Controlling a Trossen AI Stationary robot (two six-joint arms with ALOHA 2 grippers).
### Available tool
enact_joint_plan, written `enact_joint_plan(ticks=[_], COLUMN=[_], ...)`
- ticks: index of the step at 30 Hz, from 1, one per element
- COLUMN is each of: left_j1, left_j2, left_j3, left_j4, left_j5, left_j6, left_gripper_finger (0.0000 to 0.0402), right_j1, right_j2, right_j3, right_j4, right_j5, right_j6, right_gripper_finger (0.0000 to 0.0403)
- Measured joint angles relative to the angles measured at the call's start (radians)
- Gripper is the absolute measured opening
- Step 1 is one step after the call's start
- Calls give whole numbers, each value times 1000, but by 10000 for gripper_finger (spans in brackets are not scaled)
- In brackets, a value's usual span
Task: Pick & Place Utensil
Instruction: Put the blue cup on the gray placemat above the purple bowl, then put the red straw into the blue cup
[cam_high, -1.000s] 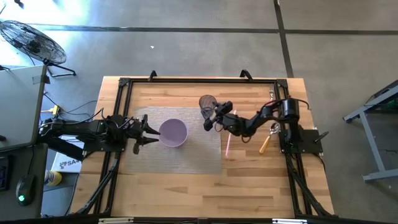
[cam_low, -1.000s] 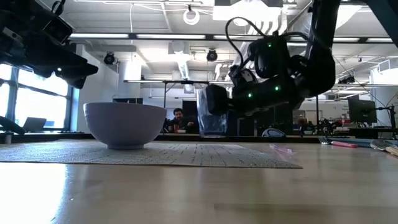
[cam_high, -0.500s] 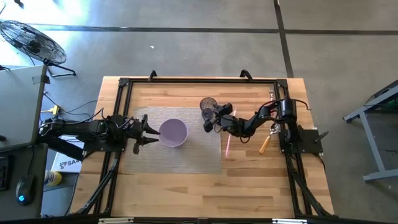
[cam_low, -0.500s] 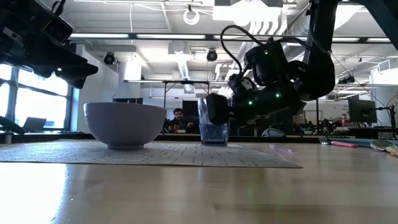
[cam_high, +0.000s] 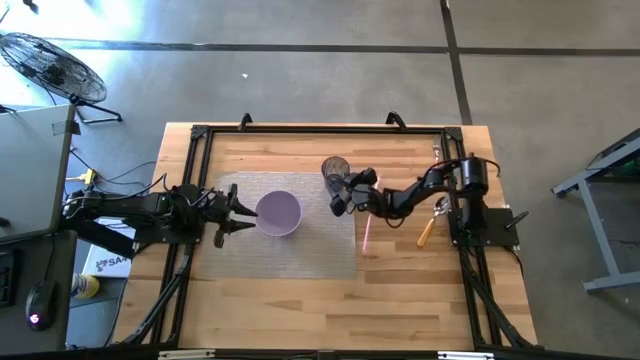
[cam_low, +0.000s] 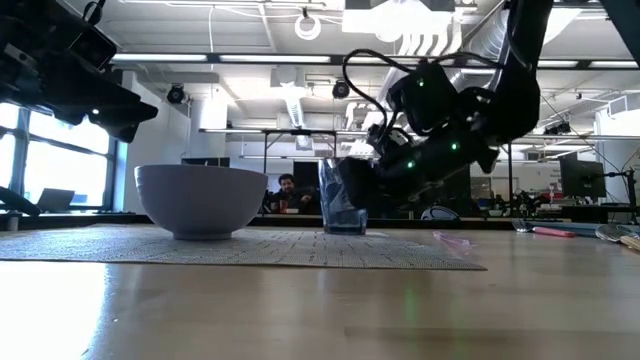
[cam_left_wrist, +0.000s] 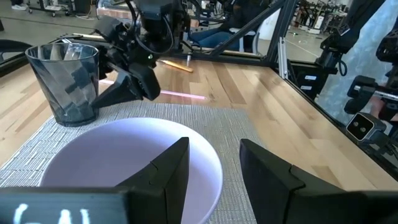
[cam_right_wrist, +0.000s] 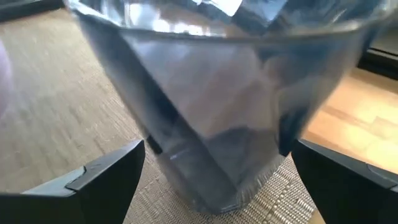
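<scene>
A clear faceted glass (cam_high: 335, 168) stands upright by its base on the grey woven mat (cam_high: 300, 250), also seen in the low view (cam_low: 342, 205). My right gripper (cam_high: 343, 191) is open at the glass's right side. In the right wrist view its fingers (cam_right_wrist: 93, 180) stand on either side of the glass (cam_right_wrist: 217, 112) with a gap to each. A pink utensil (cam_high: 367, 234) lies flat at the mat's right edge. A lilac bowl (cam_high: 278, 213) sits on the mat. My left gripper (cam_left_wrist: 211, 180) is open, just left of the bowl's rim (cam_left_wrist: 199, 149).
A utensil with an orange handle (cam_high: 427, 231) lies on the wood near the right arm's base, with more utensils (cam_high: 440, 205) beside it. A black frame (cam_high: 200, 135) runs round the table. Bare wood lies toward the near edge (cam_high: 320, 310).
The glass, held just above the mat a second ago, has come down and now stands on it. My right gripper has sunk with it, then drawn back a little toward the table's right edge. The left arm has kept still.
</scene>
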Motion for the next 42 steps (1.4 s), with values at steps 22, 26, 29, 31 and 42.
enact_joint_plan(ticks=[22,26,29,31,42], left_j1=[0,0,0,0,0], left_j2=[0,0,0,0,0], left_j3=[0,0,0,0,0], left_j4=[0,0,0,0,0], left_j5=[0,0,0,0,0], left_j6=[0,0,0,0,0], left_gripper_finger=[140,140,140,140,140], right_j1=[76,76,74,73,73], right_j2=[-382,-365,-343,-331,-318], right_j3=[0,0,0,0,0], right_j4=[-913,-1022,-1080,-1080,-1048], right_j5=[-11,-21,-28,-40,-23], right_j6=[573,695,755,766,759], right_gripper_finger=[350,316,294,279,210])
